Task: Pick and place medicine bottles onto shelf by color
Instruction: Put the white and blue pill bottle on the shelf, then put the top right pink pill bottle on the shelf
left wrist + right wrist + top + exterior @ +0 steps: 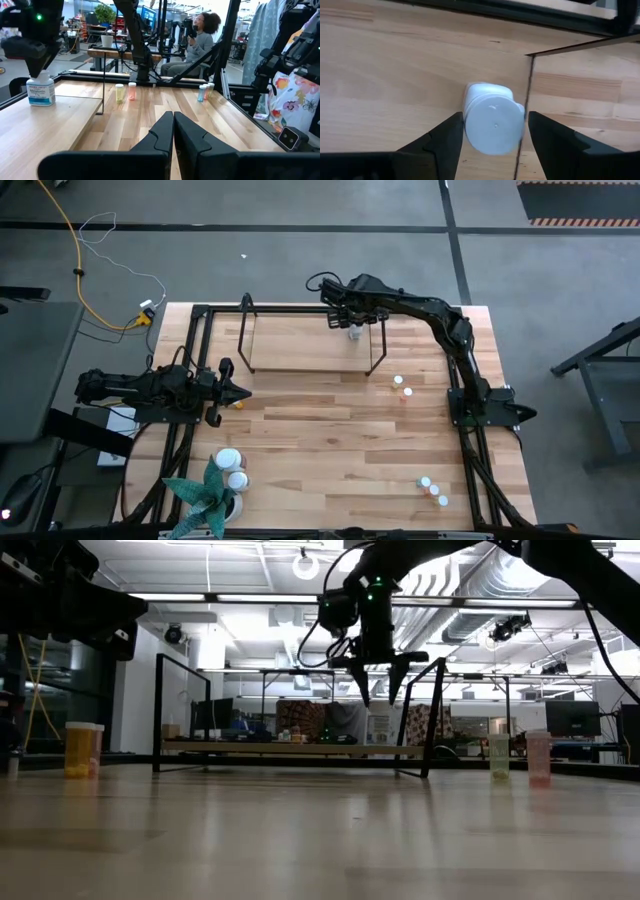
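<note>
A white medicine bottle stands upright on the shelf, near the shelf's right end and just beside one thin black hoop of its frame. The right gripper hangs directly above the bottle with its jaws spread wide on either side of the cap; from the wrist view no finger appears to touch the cap, so the bottle reads as set down and released.

Risk, judged from this arrangement: the fingers flank the cap closely, so a withdrawal with any sideways drift could clip the cap and tip the bottle against the hoop or off the board. A straight lift is the safer exit. The hoop itself lies close to one finger's path and could snag it.

The left gripper waits high over the table's left side with its jaws pressed together and nothing between them.

Still on the tabletop are small bottles: a pair right of centre, a cluster near the front right, and two larger white ones just beside the potted plant. The plant's leaves crowd those two, which could hinder a clean grasp there.

A seated person shows in the room beyond the table, well apart from both arms.
</note>
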`<state>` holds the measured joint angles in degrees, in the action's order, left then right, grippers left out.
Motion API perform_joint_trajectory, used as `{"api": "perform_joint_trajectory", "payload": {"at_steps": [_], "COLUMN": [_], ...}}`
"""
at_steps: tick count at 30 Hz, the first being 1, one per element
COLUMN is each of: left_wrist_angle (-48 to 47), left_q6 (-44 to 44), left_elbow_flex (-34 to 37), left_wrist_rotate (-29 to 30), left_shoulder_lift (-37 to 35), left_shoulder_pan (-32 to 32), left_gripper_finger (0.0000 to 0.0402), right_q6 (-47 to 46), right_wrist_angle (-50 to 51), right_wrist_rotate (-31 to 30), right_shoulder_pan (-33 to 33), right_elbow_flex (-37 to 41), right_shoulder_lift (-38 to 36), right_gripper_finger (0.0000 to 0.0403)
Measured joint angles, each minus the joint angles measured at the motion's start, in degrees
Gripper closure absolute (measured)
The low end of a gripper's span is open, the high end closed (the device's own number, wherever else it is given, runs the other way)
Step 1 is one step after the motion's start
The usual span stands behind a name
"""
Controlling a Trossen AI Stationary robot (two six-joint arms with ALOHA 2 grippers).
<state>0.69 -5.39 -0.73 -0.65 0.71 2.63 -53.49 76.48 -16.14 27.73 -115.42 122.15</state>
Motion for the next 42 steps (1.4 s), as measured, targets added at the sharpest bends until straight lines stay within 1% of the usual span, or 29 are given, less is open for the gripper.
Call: {"api": "perform_joint_trajectory", "payload": {"at_steps": [6, 8, 10, 14, 17, 20, 24, 28, 30, 33, 36, 39, 42], "left_wrist_angle": [0.01, 0.00, 0.02, 0.02, 0.01, 0.00, 0.01, 0.02, 0.00, 0.00, 0.02, 0.02, 0.03], "left_q6": [0.00, 0.00, 0.00, 0.00, 0.00, 0.00, 0.00, 0.00, 0.00, 0.00, 0.00, 0.01, 0.00], "left_elbow_flex": [0.02, 0.02, 0.01, 0.02, 0.02, 0.02, 0.01, 0.02, 0.02, 0.02, 0.02, 0.02, 0.02], "left_wrist_rotate": [-0.02, -0.01, -0.02, -0.02, -0.02, -0.02, -0.02, -0.02, -0.05, -0.04, -0.09, -0.06, -0.06], "left_shoulder_lift": [0.01, 0.02, 0.01, 0.01, 0.00, 0.02, 0.02, 0.00, 0.02, 0.02, 0.02, 0.02, 0.02], "left_shoulder_pan": [0.02, 0.00, 0.00, 0.00, 0.00, 0.00, 0.00, 0.00, 0.00, 0.00, 0.00, 0.00, 0.00], "left_gripper_finger": [0.0398, 0.0398, 0.0398, 0.0398, 0.0398, 0.0398, 0.0398, 0.0398, 0.0398, 0.0398, 0.0398, 0.0398, 0.0398], "right_q6": [0.22, 1.69, 4.07, 13.76, 22.15, 26.88, 27.49, 25.66, 22.66, 15.48, 7.07, 0.07, -3.36], "right_wrist_angle": [-0.09, -0.88, -2.09, -2.25, 1.12, 6.76, 13.90, 13.17, 13.32, 12.93, 12.33, 8.57, 3.39], "right_wrist_rotate": [-0.01, -0.16, -0.02, 3.38, 6.09, 6.21, 6.07, 7.39, 6.99, 5.72, 5.21, 5.20, 3.48], "right_shoulder_pan": [0.15, 0.15, 0.12, -1.69, -5.51, -10.32, -17.66, -24.79, -27.71, -31.54, -34.83, -36.80, -37.87], "right_elbow_flex": [-0.02, -0.02, -0.02, -0.02, -0.02, -0.02, -0.02, 2.04, 5.92, 15.80, 27.53, 38.41, 47.20], "right_shoulder_lift": [-3.16, -4.49, -5.81, -8.90, -10.98, -13.04, -15.10, -19.13, -22.37, -29.18, -37.13, -44.49, -51.02], "right_gripper_finger": [0.0187, 0.0187, 0.0187, 0.0187, 0.0187, 0.0187, 0.0187, 0.0187, 0.0187, 0.0187, 0.0187, 0.0187, 0.0187]}}
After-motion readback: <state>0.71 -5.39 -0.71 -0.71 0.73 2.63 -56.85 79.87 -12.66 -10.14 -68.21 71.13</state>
